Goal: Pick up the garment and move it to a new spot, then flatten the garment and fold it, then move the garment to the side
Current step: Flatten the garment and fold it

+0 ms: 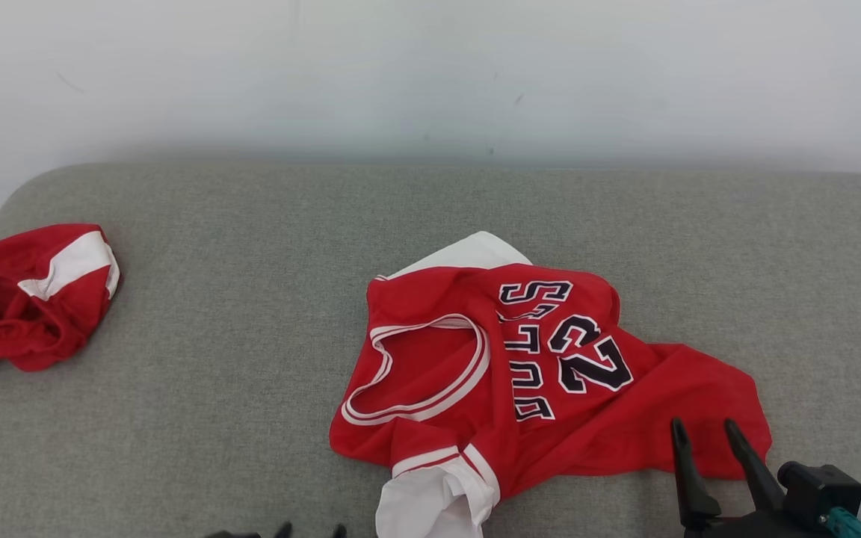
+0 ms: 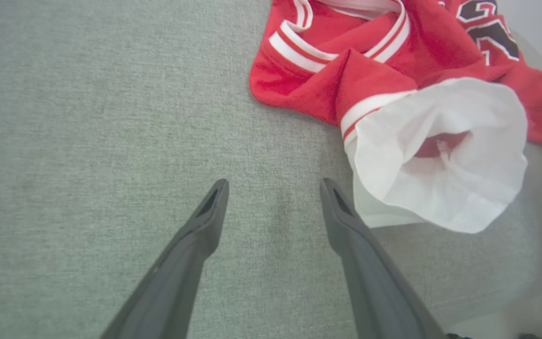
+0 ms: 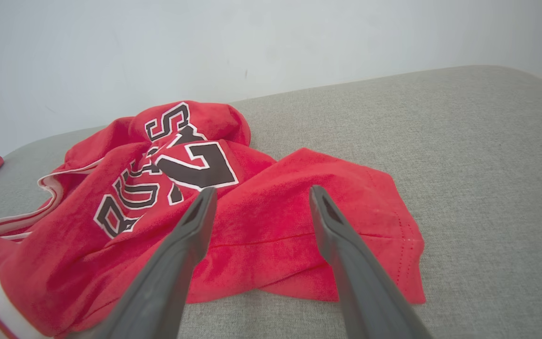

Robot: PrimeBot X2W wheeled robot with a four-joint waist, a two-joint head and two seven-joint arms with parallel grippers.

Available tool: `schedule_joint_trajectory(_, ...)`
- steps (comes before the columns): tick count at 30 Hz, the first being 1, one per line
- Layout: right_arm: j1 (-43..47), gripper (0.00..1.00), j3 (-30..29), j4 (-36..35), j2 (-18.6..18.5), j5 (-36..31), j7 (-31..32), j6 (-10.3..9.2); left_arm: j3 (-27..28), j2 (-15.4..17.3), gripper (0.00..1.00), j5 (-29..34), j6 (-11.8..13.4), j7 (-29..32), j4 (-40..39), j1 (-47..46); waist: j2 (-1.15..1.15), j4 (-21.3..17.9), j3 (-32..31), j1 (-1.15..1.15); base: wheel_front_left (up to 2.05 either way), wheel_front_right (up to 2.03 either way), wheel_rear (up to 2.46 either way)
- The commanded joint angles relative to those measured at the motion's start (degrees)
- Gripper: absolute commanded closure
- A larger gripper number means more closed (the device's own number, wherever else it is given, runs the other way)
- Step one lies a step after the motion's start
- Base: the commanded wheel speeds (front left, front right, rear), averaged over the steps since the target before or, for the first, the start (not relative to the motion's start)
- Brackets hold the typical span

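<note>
**Flattening the Jersey: Grasp Points and Pull Direction**

The red knit basketball jersey with black-and-white lettering lies crumpled at the middle of the grey woven upholstered surface. Its neck opening faces up and its body is folded over itself. Both claws are released and hold nothing. The left claw hangs above bare upholstery just beside the flared white sleeve. The right claw hangs over the red hem corner.

Judged step in hand: flatten.

1. Grasp a single layer at an outer edge, not a bunched fold.
2. Take opposing edges: right claw at the hem, left claw at the shoulder near the sleeve.
3. Pull apart low and evenly, so the cloth slides rather than lifts.
4. Keep clear of the second crumpled red-and-white garment, well apart at the left.
</note>
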Motion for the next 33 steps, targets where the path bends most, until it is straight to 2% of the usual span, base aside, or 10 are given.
schedule_joint_trajectory(1, 0.6, 0.00, -0.1, 0.0, 0.0, -0.1, 0.1, -0.13, 0.3, 0.0, 0.00, -0.1, 0.4, -0.3, -0.3, -0.3, 0.00, 0.0, 0.0, 0.00, 0.00, 0.00, 0.00)
schedule_joint_trajectory(4, 0.6, 0.00, 0.4, 0.0, 0.1, 0.1, 0.2, -0.13, 0.6, 0.3, 0.00, -0.1, 0.3, 0.8, -1.0, -2.3, 0.00, -0.3, 0.0, 0.00, 0.00, 0.00, 0.00)
schedule_joint_trajectory(12, 0.5, 0.00, 1.1, 0.5, 0.5, 0.1, -0.2, -0.13, -1.6, -2.0, 0.00, -3.8, -0.7, 8.8, 1.5, -5.2, 0.00, -3.2, -1.0, 0.00, 0.00, 0.00, 0.00)
schedule_joint_trajectory(22, 2.5, 0.00, 0.7, -0.6, 0.9, -0.5, 0.4, -0.13, -2.6, -1.6, 0.00, -5.0, 0.5, 12.5, -0.1, -3.5, 0.00, -4.5, -1.8, 0.00, 0.00, 0.00, 0.00)
schedule_joint_trajectory(24, 2.7, 0.00, 0.9, -0.8, 1.0, -0.5, 0.6, -0.13, -3.4, -1.9, 0.29, -5.4, 0.8, 14.2, 0.2, -3.4, 0.00, -4.4, -2.0, 0.00, 0.00, 0.00, 0.00)
schedule_joint_trajectory(25, 2.7, 0.00, 1.0, -0.9, 1.0, -0.4, 0.6, -0.13, -3.5, -2.0, 0.50, -5.5, 1.3, 14.8, 0.3, -3.3, 0.00, -4.4, -2.1, 0.00, 0.00, 0.00, 0.00)
schedule_joint_trajectory(26, 2.8, 0.00, 1.1, -1.0, 1.0, -0.4, 0.7, -0.13, -3.9, -1.7, 0.95, -5.0, 1.6, 15.3, 0.4, -3.3, 0.00, -4.3, -2.2, 0.00, 0.00, 0.00, 0.00)
schedule_joint_trajectory(27, 2.8, 0.00, 1.1, -1.1, 1.0, -0.4, 0.8, -0.13, -4.0, -1.7, 1.00, -4.6, 1.8, 15.4, 0.2, -3.3, 0.00, -4.3, -2.2, 0.00, 0.00, 0.00, 0.00)
schedule_joint_trajectory(30, 3.0, 0.00, 1.0, -1.5, 1.1, -0.5, 0.8, -0.13, -4.0, -1.1, 1.00, -3.3, 2.4, 13.9, -0.4, -3.2, 0.00, -3.9, -2.3, 0.00, 0.00, 0.00, 0.00)
schedule_joint_trajectory(33, 3.2, 0.00, 0.9, -1.8, 1.1, -0.6, 0.9, -0.13, -2.7, -0.5, 1.00, -1.0, 2.9, 9.2, -1.9, -3.8, 0.00, -3.6, -2.3, 0.00, 0.00, 0.00, 0.00)
